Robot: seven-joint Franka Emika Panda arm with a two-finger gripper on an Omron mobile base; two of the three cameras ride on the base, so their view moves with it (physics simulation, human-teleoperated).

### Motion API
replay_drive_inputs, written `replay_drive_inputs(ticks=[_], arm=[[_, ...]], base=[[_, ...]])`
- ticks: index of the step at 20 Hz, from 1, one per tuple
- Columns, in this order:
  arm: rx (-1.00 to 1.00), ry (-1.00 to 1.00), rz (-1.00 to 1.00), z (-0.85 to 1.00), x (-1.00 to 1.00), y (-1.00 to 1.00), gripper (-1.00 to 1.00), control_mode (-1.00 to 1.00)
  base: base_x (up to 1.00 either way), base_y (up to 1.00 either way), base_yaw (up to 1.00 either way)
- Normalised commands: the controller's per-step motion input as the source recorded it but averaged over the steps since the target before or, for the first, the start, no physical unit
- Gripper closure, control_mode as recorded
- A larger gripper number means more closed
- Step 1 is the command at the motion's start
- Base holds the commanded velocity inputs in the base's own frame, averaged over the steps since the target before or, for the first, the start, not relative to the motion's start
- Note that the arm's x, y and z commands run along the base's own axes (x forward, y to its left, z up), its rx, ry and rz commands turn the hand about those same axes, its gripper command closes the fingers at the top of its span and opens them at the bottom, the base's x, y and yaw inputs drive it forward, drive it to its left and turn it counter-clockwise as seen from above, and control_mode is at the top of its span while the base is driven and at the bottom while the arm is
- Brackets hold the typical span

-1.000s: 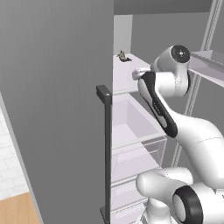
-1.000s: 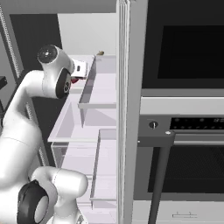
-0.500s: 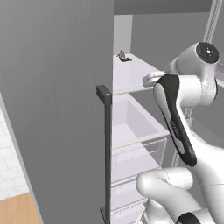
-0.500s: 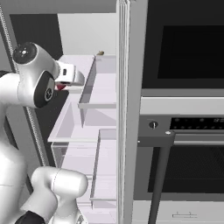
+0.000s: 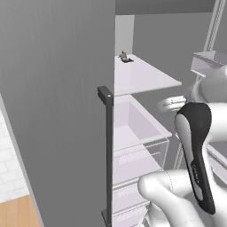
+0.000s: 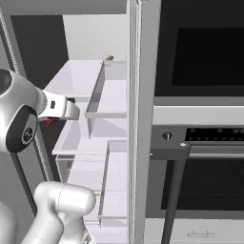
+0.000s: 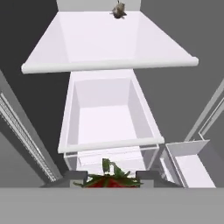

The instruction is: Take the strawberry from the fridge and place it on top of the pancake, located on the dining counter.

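Observation:
The strawberry [image 7: 112,181], red with green leaves, sits pinched between my two dark fingertips [image 7: 72,176] at the bottom of the hand view. My gripper [image 7: 111,177] is shut on it. In the right base view a bit of the red strawberry [image 6: 49,122] peeks out under the white hand, in front of the open fridge [image 6: 90,76] and level with the drawer below the upper shelf. The hand looks into the fridge's white interior from outside it. The pancake and the dining counter are out of view.
A small grey-brown object [image 7: 119,9] lies at the back of the white shelf [image 7: 109,48]. Below it is a clear drawer [image 7: 109,118], and a door bin [image 7: 188,162] hangs at the right. The grey fridge door [image 5: 57,88] with its dark handle [image 5: 107,150] stands open; the black oven [image 6: 205,62] is to the right.
The arm has drawn back out of the fridge, away from the shelf, with the strawberry still in the gripper. The elbow has swung back toward the base cameras.

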Motion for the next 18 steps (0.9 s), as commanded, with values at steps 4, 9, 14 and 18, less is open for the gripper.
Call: replay_drive_inputs(ticks=[4, 9, 14, 18], arm=[[0.0, 0.04, 0.0, -0.71, -0.75, -0.14, 1.0, -1.0], [-0.01, 0.11, 0.0, -0.58, -0.23, -0.05, 1.0, -1.0], [0.0, 0.05, -0.01, -0.06, 0.0, 0.0, 1.0, -1.0], [0.0, 0.0, 0.0, -0.08, -0.06, 0.0, 1.0, -1.0]], base=[[0.0, 0.0, 0.0], [0.0, 0.0, 0.0], [0.0, 0.0, 0.0], [0.0, 0.0, 0.0]])
